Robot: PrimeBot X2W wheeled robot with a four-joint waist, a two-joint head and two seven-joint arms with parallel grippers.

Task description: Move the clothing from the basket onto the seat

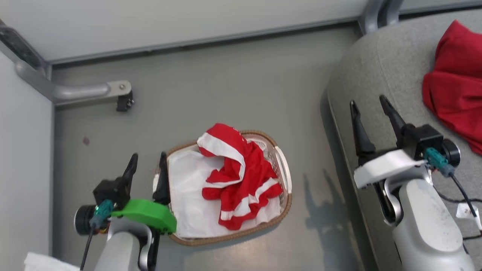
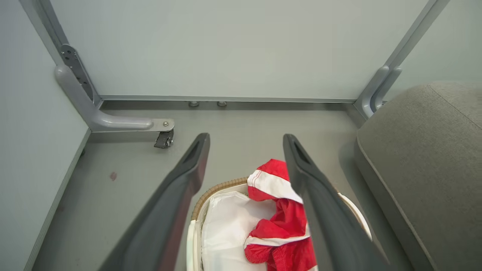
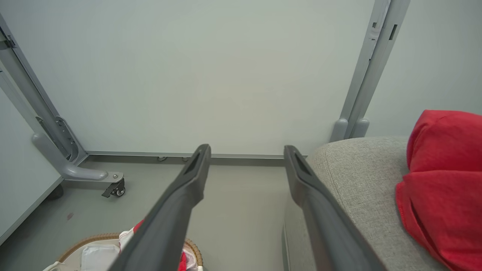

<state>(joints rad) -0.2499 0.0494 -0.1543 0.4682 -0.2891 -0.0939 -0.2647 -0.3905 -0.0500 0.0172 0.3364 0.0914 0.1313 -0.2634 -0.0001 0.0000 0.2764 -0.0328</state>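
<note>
Grey seat (image 3: 357, 180), red clothing (image 3: 440, 180) atop

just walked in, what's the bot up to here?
It is emptying the basket onto the seat. One red garment already lies on the seat. A red-and-white garment sits in the basket, which stands on the floor. Nothing is held right now. The left gripper hangs at the basket's left end with its jaws open and empty. The right gripper hangs over the seat's edge, also open and empty.
</note>
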